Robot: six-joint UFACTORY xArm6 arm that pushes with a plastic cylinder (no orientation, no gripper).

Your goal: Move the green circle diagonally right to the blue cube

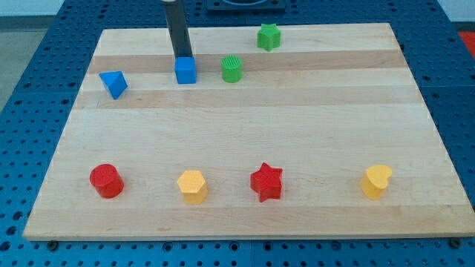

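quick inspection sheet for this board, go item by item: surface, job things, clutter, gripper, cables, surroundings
surface: wooden board, light planks, lying flat.
job's things: green circle near the view's top, just right of the blue cube, with a small gap between them.
clutter: green star at the top; blue triangular block at the left; along the bottom a red cylinder, yellow hexagon, red star, yellow heart.
grippers: none; my tip sits at the blue cube's far edge, its very end hidden behind the cube.
cables: nothing seen.
surroundings: blue perforated table around the board.
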